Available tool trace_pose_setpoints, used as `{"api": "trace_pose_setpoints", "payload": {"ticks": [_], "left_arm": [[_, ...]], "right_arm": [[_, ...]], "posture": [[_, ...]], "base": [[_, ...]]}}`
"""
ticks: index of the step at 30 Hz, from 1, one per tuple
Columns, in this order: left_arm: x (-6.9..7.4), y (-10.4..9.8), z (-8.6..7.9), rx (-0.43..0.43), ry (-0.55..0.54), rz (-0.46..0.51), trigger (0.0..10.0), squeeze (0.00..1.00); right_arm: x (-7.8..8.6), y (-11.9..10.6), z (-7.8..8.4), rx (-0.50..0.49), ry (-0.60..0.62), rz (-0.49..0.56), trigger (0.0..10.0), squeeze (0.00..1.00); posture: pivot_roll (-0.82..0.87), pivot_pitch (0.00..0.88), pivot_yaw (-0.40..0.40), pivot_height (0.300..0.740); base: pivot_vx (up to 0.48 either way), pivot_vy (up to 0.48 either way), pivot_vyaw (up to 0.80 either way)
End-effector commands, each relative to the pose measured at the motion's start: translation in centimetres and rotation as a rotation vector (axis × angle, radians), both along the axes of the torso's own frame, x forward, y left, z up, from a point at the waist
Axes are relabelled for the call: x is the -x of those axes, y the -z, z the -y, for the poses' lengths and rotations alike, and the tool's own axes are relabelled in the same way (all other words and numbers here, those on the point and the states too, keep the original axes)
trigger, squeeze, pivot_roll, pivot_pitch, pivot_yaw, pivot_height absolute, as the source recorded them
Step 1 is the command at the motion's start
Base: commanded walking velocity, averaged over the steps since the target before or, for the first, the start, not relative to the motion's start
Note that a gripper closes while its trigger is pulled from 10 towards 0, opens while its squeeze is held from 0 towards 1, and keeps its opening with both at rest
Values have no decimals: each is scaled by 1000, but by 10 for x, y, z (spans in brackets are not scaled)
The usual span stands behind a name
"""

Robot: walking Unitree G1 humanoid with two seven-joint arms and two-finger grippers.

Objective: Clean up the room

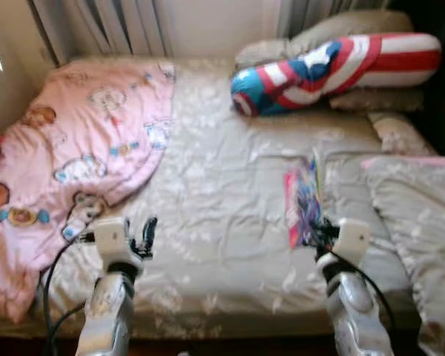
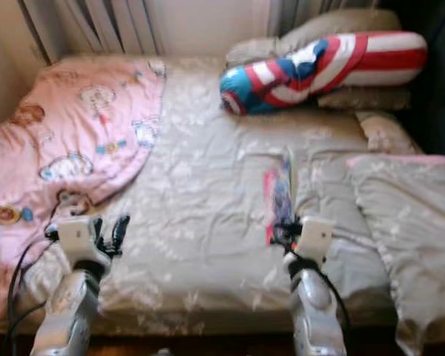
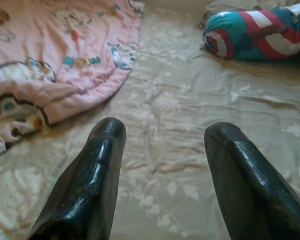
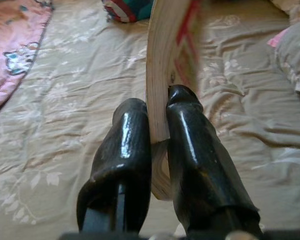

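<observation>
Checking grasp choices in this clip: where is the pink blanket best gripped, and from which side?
Probably its curved lower edge, where the pink blanket ends on bare sheet. Come from the robot's side with the open left gripper; that rim is thin, free and nearest. The right gripper is shut on the book.

Both silver arms reach forward and low. The left tool (image 1: 150,236) hovers with its two long black fingers (image 3: 97,170) spread wide apart; the right tool (image 4: 157,115) has its black fingers pinched tight on a thin colourful book (image 1: 302,200), standing on edge
</observation>
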State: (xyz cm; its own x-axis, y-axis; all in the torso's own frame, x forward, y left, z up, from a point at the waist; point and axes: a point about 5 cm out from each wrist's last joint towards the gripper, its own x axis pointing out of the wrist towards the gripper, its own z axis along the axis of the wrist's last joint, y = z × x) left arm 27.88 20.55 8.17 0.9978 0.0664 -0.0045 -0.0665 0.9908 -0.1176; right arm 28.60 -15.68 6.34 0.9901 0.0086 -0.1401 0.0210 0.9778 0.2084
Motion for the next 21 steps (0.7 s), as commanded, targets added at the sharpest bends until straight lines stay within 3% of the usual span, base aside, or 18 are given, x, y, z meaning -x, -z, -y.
{"api": "trace_pose_setpoints", "payload": {"ticks": [1, 7, 21], "left_arm": [[1, 3, 4, 10, 11, -7, 10000, 0], [0, 3, 4, 11, 15, -8, 10000, 0], [1, 4, 4, 23, 19, -12, 10000, 0]], "right_arm": [[-3, -9, 4, 9, 8, 46, 10000, 0], [-3, -9, 4, 13, 6, 46, 10000, 0], [-3, -8, 6, 15, 17, 41, 10000, 0]], "posture": [[0, 100, 5, 712], [-3, 94, 5, 712], [-5, 113, 6, 712]], "base": [[0, -322, 0], [0, -313, 0], [0, 0, 0]]}}
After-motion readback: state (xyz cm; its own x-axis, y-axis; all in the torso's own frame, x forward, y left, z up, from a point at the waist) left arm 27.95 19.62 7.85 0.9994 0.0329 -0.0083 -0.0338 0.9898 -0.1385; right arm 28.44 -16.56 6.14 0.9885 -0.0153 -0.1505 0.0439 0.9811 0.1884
